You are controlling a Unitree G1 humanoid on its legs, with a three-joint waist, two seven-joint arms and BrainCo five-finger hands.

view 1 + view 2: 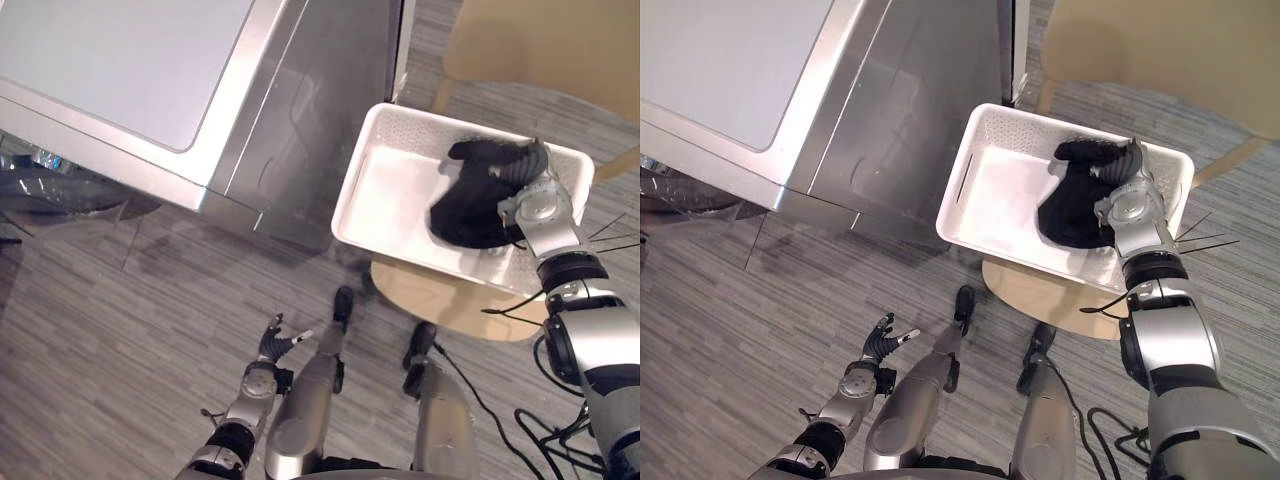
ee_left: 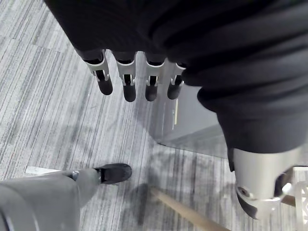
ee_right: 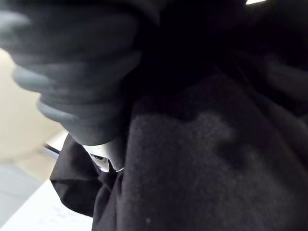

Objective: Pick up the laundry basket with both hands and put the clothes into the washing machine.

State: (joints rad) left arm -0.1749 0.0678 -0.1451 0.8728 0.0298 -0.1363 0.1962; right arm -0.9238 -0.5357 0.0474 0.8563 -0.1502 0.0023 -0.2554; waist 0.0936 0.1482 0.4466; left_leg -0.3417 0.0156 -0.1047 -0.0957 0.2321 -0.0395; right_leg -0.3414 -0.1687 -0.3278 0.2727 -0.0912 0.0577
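Left robot hand (image 1: 268, 348) spread; right robot hand (image 1: 522, 178) on black clothes (image 1: 462, 215) in basket (image 1: 352, 185), grip unclear.

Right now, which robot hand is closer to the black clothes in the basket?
The right hand. It is inside the white basket, right against the black clothes. The left hand hangs low over the floor, open, well away from the basket.

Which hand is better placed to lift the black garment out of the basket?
Right: the right hand is down in the white basket on the black garment; the left hand hangs low over the floor, away from it.
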